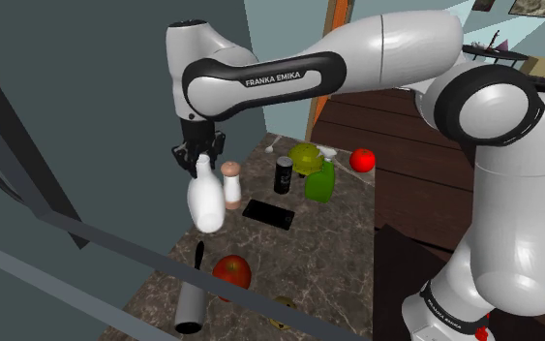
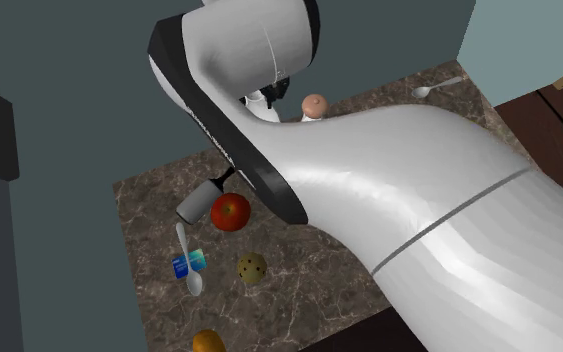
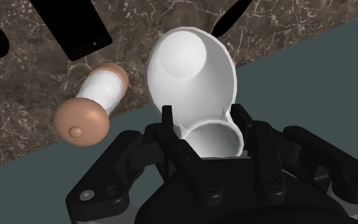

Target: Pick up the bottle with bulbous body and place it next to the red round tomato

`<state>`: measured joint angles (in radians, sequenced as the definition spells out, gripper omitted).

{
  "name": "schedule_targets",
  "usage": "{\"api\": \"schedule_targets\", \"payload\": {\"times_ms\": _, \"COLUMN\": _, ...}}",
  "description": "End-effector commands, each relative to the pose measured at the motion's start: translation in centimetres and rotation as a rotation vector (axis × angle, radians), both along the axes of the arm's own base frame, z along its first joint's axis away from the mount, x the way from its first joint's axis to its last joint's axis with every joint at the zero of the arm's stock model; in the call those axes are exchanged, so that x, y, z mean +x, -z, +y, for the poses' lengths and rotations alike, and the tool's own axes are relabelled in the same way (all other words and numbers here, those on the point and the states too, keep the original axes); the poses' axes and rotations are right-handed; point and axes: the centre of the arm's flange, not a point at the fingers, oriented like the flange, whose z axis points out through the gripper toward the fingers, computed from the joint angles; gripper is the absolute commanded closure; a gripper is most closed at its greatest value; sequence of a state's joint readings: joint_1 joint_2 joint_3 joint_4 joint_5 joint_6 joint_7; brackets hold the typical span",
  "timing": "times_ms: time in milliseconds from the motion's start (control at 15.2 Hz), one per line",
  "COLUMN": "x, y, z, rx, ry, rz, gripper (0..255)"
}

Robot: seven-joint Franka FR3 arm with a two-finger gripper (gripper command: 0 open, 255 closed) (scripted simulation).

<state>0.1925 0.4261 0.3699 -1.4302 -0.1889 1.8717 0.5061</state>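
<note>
A white bottle with a bulbous body [image 1: 206, 203] hangs above the dark marble countertop [image 1: 333, 252], lifted off it. My black gripper [image 1: 200, 163] is shut on its narrow neck from above. In the wrist view the fingers [image 3: 168, 121] clasp the bottle's neck and the round body [image 3: 190, 67] hangs below my gripper [image 3: 204, 119]. A red apple lies nearer the counter's front edge, also in the second exterior view [image 2: 231, 211]. The bottle is apart from it, further back.
A tan-capped white shaker [image 1: 231, 184] stands beside the held bottle. A black phone [image 1: 268, 213], dark can [image 1: 284, 174], green bottle [image 1: 320, 180] and the red round tomato lie beyond. A grey cylinder [image 1: 191, 305] lies by the red apple. A spoon [image 2: 189, 262] and speckled ball [image 2: 252, 267] are nearby.
</note>
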Motion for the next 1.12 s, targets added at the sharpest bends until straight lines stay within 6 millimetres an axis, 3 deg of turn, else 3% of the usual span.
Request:
{"api": "schedule_targets", "payload": {"times_ms": 0, "x": 0.0, "y": -1.1, "z": 0.0, "rx": 0.000, "ry": 0.000, "rz": 0.000, "gripper": 255}}
{"api": "schedule_targets", "payload": {"times_ms": 1056, "x": 0.0, "y": -9.6, "z": 0.0, "rx": 0.000, "ry": 0.000, "rz": 0.000, "gripper": 255}}
